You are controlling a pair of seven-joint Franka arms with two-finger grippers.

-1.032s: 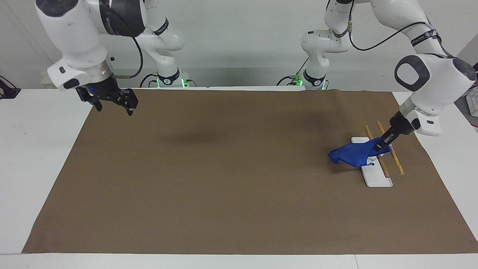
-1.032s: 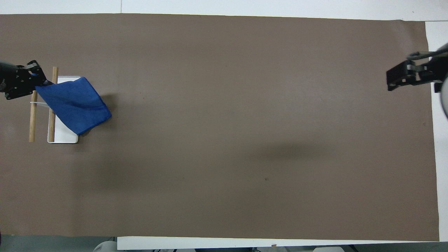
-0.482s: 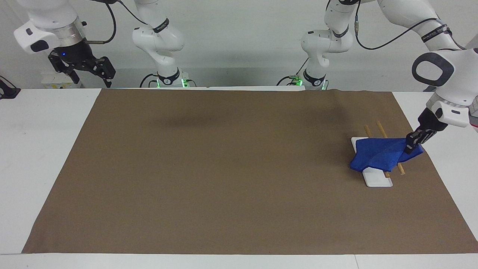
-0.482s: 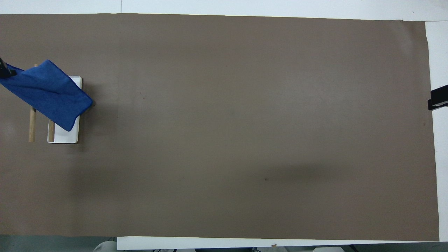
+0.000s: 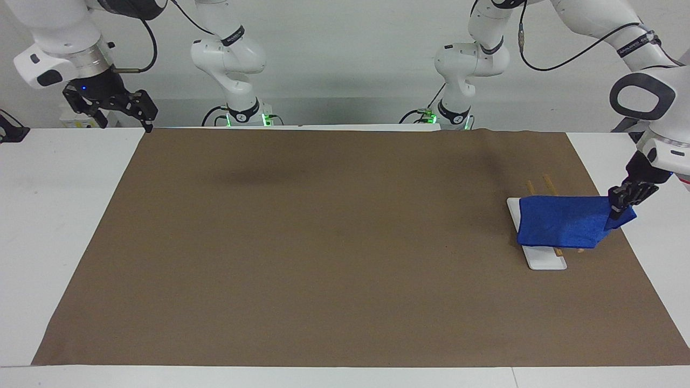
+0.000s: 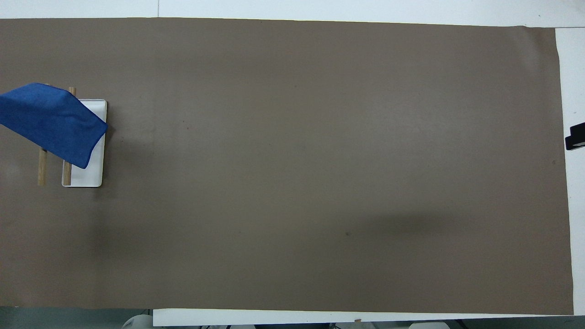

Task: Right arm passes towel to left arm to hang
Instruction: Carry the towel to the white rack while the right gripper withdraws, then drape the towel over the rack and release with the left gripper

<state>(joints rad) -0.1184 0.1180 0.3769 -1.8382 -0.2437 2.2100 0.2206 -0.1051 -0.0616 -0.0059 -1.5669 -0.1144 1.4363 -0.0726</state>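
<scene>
The blue towel (image 5: pixel 563 226) lies spread across the two wooden rods (image 5: pixel 547 181) of a small rack with a white base (image 5: pixel 547 262), at the left arm's end of the table. My left gripper (image 5: pixel 620 209) is shut on the towel's corner, just past the rods toward the table's end. In the overhead view the towel (image 6: pixel 50 121) covers most of the rods (image 6: pixel 42 170) and part of the base (image 6: pixel 91 176); the left gripper is out of that view. My right gripper (image 5: pixel 109 109) is open and empty, raised over the right arm's end of the table.
A brown mat (image 5: pixel 334 242) covers most of the white table (image 5: pixel 48 215). Only the tip of the right gripper (image 6: pixel 575 137) shows at the overhead view's edge. The arm bases stand at the robots' edge of the table.
The left gripper has pulled the towel across the rods toward the left arm's end of the table, and the towel now lies flatter. The right gripper has risen and drawn back past the mat's corner.
</scene>
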